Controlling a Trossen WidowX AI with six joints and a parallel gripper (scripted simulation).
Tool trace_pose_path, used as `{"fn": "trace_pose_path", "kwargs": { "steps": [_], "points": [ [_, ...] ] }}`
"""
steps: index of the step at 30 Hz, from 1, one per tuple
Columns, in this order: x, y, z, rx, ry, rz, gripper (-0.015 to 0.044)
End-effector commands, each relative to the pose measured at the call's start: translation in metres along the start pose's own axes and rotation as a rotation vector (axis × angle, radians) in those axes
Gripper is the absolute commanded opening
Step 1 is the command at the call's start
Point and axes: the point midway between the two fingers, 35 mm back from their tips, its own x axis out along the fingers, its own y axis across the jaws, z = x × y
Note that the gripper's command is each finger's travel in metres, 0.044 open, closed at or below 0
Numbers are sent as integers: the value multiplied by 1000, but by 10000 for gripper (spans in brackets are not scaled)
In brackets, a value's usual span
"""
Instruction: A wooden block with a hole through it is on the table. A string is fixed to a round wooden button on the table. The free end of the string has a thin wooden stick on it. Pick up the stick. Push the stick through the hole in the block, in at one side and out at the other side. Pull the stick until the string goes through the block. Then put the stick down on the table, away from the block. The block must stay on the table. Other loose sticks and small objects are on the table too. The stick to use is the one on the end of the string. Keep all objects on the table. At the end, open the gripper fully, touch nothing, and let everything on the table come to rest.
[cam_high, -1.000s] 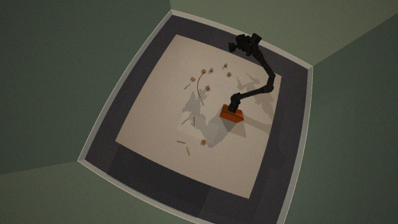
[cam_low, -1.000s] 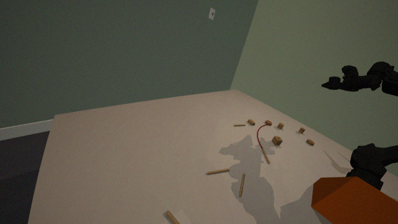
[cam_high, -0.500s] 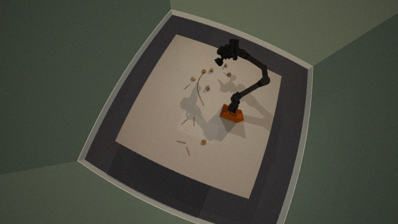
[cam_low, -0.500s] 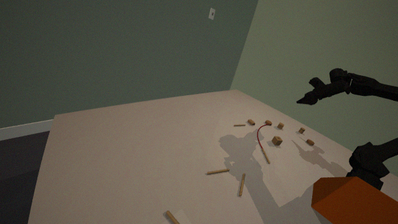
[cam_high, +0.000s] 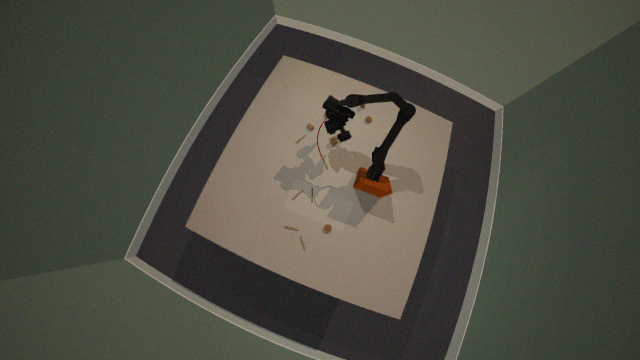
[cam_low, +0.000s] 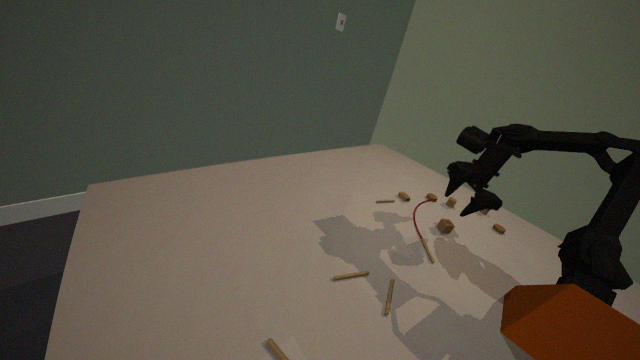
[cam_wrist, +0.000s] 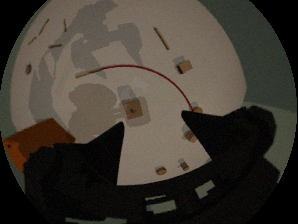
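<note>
The thin tan wooden stick on the string's end (cam_high: 325, 163) (cam_low: 428, 251) (cam_wrist: 88, 73) lay flat on the table, ahead of the gripper (cam_high: 336, 132) (cam_low: 454, 205) (cam_wrist: 153, 119) and up-left of its fingertips in the wrist view. The thin red string (cam_high: 318, 137) (cam_low: 414, 217) (cam_wrist: 145, 68) arced from it, outside the brown wooden block with a hole (cam_high: 334, 141) (cam_low: 445, 226) (cam_wrist: 129, 114), to the round wooden button (cam_low: 431, 197) (cam_wrist: 197, 109), up-right of the right-hand fingertip there. Not threaded. Gripper was wide open, nothing held, above the table

Risks: a low sweep toward the stick could have knocked the block, which looked nearer the fingers; closing on the string instead of wood would likely leave the stick swinging, hard to aim; a tilted or off-centre push could shove or tip the block; pulling too hard could strain the string at the button

Around: a lone loose stick (cam_high: 301, 139) (cam_low: 385, 201) (cam_wrist: 161, 38) and a small wooden chunk (cam_high: 310, 127) (cam_low: 404, 196) (cam_wrist: 184, 66) sat up-right of the gripper in the wrist view; other loose sticks (cam_high: 312, 194) (cam_low: 389, 297) (cam_wrist: 55, 46) lay past the target, easy to mix up
</note>
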Motion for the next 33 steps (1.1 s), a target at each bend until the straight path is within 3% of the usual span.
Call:
{"fn": "trace_pose_path", "kwargs": {
  "steps": [1, 18, 33],
  "points": [
    [14, 36, 8, -234, 116, 72, 440],
    [14, 36, 8, -218, 116, 71, 440],
    [7, 33, 10, 1177, 142, -21, 440]
  ]
}}
